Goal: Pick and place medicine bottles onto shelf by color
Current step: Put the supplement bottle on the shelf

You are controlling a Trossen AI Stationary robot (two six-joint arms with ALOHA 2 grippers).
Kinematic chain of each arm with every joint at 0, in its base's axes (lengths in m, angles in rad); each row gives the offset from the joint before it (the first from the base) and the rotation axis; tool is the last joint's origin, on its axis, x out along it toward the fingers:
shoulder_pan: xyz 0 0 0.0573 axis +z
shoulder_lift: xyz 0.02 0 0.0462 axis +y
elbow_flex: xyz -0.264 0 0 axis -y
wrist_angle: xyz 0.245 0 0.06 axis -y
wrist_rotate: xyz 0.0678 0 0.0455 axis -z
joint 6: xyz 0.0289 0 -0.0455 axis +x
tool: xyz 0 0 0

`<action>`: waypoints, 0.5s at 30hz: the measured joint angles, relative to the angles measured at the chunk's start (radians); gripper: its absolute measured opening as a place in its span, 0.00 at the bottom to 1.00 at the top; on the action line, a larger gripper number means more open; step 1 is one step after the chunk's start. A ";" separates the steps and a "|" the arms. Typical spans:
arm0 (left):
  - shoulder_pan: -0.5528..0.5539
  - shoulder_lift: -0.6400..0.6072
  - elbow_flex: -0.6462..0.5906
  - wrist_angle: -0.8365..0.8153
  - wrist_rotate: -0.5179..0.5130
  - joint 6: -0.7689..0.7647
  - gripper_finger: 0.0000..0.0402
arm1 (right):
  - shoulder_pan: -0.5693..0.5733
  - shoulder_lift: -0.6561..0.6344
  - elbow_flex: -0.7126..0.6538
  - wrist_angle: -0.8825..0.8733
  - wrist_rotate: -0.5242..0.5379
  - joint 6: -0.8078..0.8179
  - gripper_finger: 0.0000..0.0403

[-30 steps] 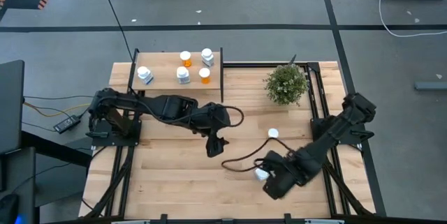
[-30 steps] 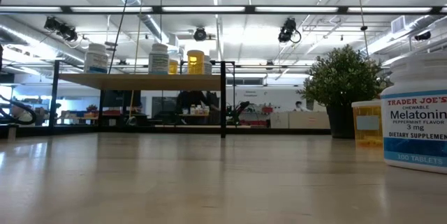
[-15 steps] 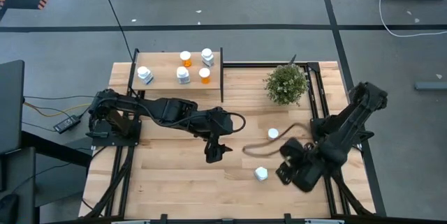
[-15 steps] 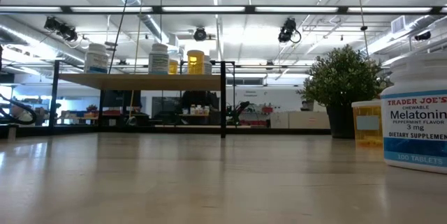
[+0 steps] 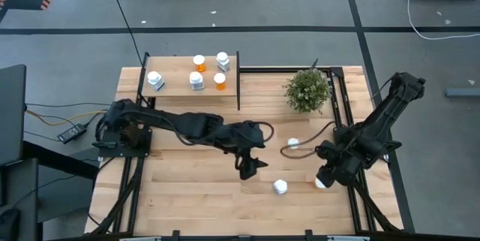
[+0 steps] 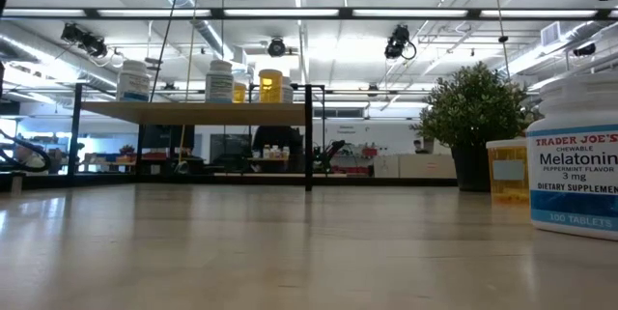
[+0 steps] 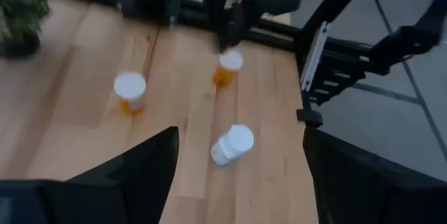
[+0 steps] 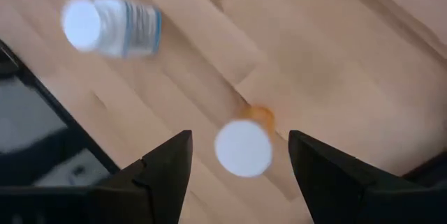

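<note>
Pale wooden planks are forming the bench [image 5: 187, 188], with the raised light-wood shelf [image 5: 174, 83] sitting at its far left corner and carrying five small white-capped bottles [image 5: 196, 80]. A bushy plant [image 5: 307, 89] is standing near the far right. The left pincer [image 5: 250, 167] is reaching across the middle, fingers spread and empty, just beside an upright white bottle [image 5: 280, 187]. The right pincer [image 8: 237, 182] is hovering partly open directly above an upright orange bottle [image 8: 244, 144].
</note>
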 joint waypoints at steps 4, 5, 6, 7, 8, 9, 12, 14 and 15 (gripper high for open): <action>-0.011 0.040 -0.002 0.003 -0.010 -0.061 0.78 | 0.048 0.049 -0.006 0.023 -0.001 -0.095 0.64; -0.015 0.049 -0.002 0.024 -0.018 -0.064 0.78 | 0.059 0.064 -0.006 0.023 -0.001 -0.107 0.66; -0.024 0.054 -0.001 0.039 -0.025 -0.055 0.78 | 0.069 0.076 -0.006 0.023 -0.002 -0.114 0.68; -0.031 0.062 -0.001 0.047 -0.034 -0.036 0.78 | 0.078 0.087 -0.006 0.022 -0.003 -0.115 0.70; -0.040 0.071 -0.001 0.074 -0.038 -0.007 0.78 | 0.085 0.097 -0.006 0.020 -0.004 -0.110 0.72; -0.050 0.080 -0.001 0.097 -0.040 0.023 0.78 | 0.092 0.104 -0.005 0.019 -0.004 -0.099 0.74; -0.072 0.102 -0.001 0.116 -0.045 0.094 0.78 | 0.102 0.113 -0.005 0.016 -0.003 -0.063 0.80; -0.078 0.121 0.001 0.139 -0.044 0.124 0.78 | 0.101 0.114 -0.005 0.014 -0.002 -0.038 0.82; -0.080 0.125 0.000 0.140 -0.044 0.143 0.79 | 0.101 0.114 -0.005 0.016 0.002 -0.028 0.83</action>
